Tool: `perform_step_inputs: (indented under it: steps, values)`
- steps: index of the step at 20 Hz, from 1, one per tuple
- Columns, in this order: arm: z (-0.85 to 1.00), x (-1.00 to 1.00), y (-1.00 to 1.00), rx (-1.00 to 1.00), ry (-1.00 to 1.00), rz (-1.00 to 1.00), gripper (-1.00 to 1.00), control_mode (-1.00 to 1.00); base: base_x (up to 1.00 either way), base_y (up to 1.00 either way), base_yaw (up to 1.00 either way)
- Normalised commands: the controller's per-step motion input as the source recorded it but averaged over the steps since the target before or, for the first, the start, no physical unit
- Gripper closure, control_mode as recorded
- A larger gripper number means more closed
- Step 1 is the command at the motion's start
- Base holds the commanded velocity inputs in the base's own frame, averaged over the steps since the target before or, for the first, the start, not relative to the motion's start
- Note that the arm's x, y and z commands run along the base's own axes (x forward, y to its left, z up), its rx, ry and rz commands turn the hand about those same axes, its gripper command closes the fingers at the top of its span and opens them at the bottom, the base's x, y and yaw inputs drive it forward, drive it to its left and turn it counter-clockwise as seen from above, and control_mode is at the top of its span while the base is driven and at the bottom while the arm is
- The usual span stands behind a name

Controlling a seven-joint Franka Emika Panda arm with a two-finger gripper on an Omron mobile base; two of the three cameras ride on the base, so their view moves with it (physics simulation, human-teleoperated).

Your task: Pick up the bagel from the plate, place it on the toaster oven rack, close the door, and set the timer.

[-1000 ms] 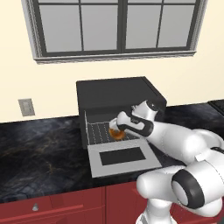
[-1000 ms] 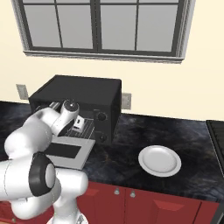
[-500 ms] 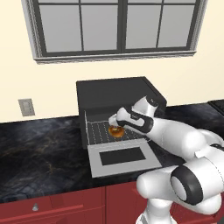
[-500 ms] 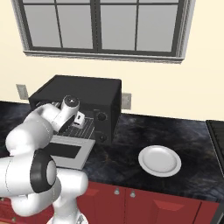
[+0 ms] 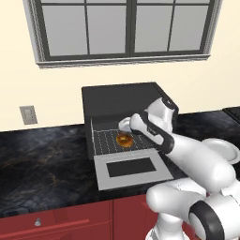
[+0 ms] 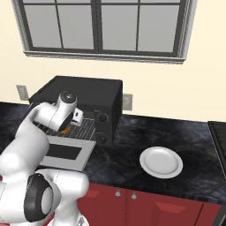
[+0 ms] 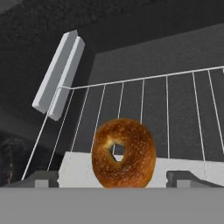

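The golden-brown bagel (image 5: 124, 139) (image 7: 124, 152) lies on the silver wire toaster oven rack (image 5: 105, 141) (image 7: 175, 105), near its front edge. My gripper (image 5: 125, 127) (image 7: 113, 178) hovers just above it, open, its fingertips (image 7: 43, 178) spread wide on both sides of the bagel and clear of it. From the right base view only an orange sliver of the bagel (image 6: 65, 129) peeks out under the hand (image 6: 73, 118). The door (image 5: 132, 168) (image 6: 64, 152) is folded down flat in front of the cavity. The white plate (image 6: 161, 162) sits bare on the counter to the oven's right.
The black toaster oven (image 5: 124, 101) (image 6: 84, 95) stands against the wall under the window. Two knobs (image 6: 102, 117) sit on its right front panel. A grey ledge (image 7: 59, 72) runs along the cavity's side wall. Dark stone counter (image 5: 42, 159) extends to both sides.
The jaws have opened and let go of the bagel, which now rests on the rack. The hand has stayed at the oven's mouth, shifting only slightly.
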Motion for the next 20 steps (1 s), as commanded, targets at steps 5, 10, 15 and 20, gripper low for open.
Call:
perform_step_inputs:
  steps: [5,10,15,20]
  values:
    - [0.09,-0.98,0.0,-0.03,0.14,0.0,-1.0,-1.0,0.0,0.0,0.0]
    - [0.0,-0.78,0.0,-0.07,0.24,0.0,-1.0,-1.0,0.0,0.0,0.0]
    - [-0.35,-0.1,0.01,-0.18,0.15,0.0,-1.0,-1.0,0.0,0.0,0.0]
    - [-0.39,0.0,0.08,-0.2,0.0,0.0,-1.0,-1.0,0.0,0.0,0.0]
